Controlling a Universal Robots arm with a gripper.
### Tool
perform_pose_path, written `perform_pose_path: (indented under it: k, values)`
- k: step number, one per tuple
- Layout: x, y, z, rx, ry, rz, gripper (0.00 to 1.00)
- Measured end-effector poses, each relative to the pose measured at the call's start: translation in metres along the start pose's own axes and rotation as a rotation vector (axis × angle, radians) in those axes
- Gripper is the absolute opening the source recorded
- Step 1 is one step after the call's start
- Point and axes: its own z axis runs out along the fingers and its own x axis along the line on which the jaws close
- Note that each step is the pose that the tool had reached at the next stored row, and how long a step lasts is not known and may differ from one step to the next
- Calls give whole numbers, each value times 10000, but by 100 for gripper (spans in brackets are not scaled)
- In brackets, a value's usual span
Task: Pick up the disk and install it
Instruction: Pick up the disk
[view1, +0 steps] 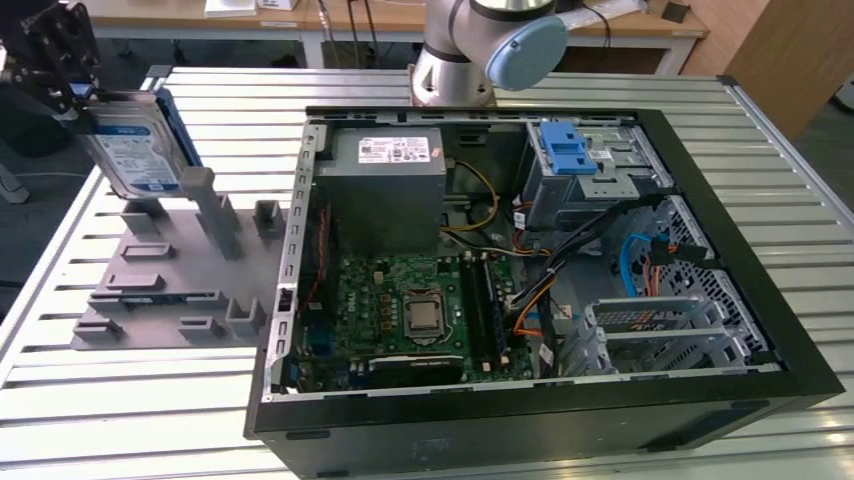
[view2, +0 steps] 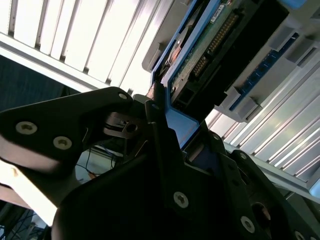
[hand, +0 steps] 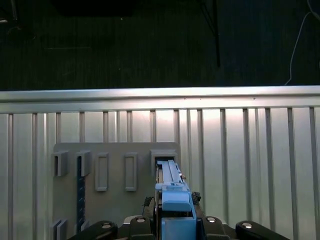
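We are seeing the gripper clenching the disk upright by its top edge over the grey rack. The disk's lower edge is seemingly just clear of a slot. Bare slatted table is lying around the rack, and the computer case is standing just beside it.

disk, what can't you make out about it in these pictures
Lower edge of the disk, exterior view: a post of the rack stands in front, so it cannot be told whether it is seated or lifted clear.
Disk label, both wrist views: the labelled face is turned away or edge-on.
Upper part of the gripper, exterior view: cut off by the picture's edge.
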Motion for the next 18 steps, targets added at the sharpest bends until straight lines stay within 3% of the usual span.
perform_pose_path:
  k: [18]
  values:
    - [-4,3,-103,-2,-24,0,37]
